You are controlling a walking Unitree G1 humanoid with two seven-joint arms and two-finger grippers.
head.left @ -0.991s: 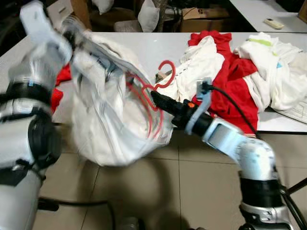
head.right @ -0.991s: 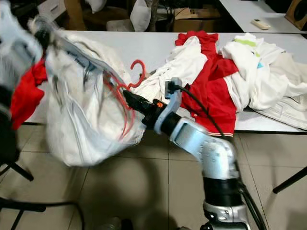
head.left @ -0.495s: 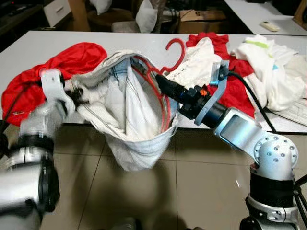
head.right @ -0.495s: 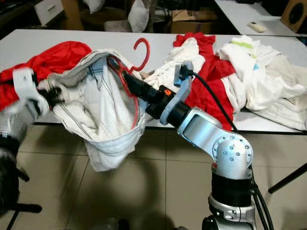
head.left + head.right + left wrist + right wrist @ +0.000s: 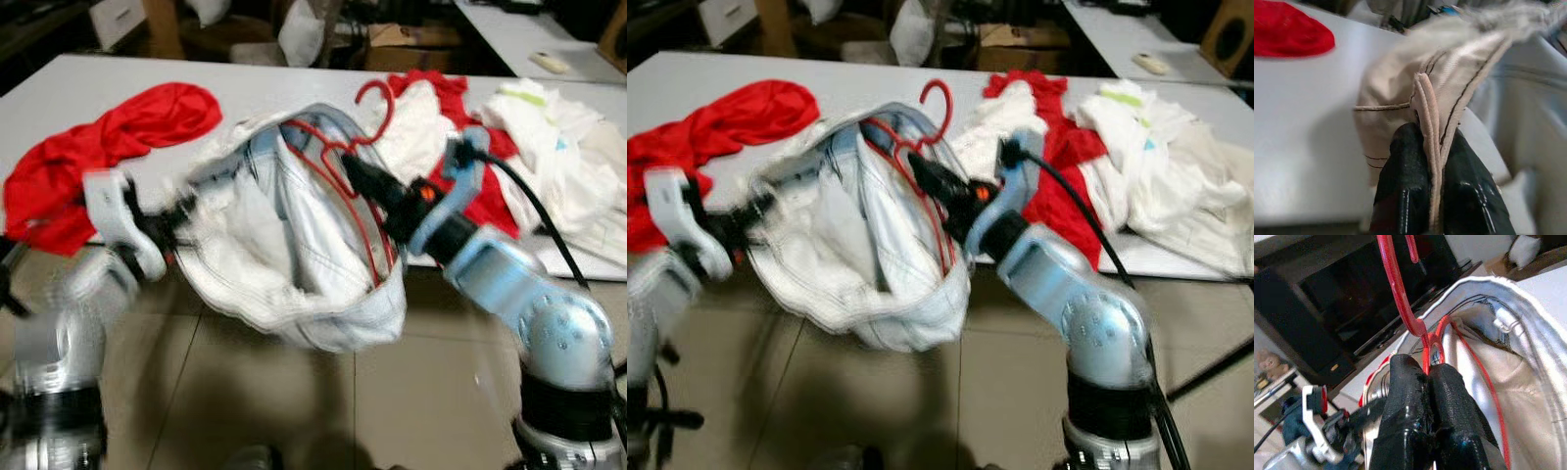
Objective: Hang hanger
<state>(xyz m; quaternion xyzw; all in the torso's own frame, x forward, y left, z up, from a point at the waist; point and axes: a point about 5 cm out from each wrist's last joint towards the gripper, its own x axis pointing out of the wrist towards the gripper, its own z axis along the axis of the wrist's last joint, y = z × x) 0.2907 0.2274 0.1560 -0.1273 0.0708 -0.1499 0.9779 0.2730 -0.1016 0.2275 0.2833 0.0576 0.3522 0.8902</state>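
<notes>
A red wire hanger (image 5: 370, 101) sits inside a white garment (image 5: 294, 245) that hangs open in front of the white table (image 5: 88, 88). My right gripper (image 5: 355, 174) is shut on the hanger just below its hook (image 5: 1400, 293); the hanger's lower loop runs down inside the cloth. My left gripper (image 5: 171, 220) is shut on the garment's seamed edge (image 5: 1432, 132), holding it out to the left. The eye views are blurred.
A red garment (image 5: 108, 137) lies on the table at the left. A heap of red and white clothes (image 5: 509, 147) covers the table's right part. Tiled floor (image 5: 421, 392) lies below the arms. Boxes and bags stand behind the table.
The garment has swung and spread wider, now sagging lower and further right. My left arm has moved right, nearer the middle. The hanger stays in my right gripper, hook up.
</notes>
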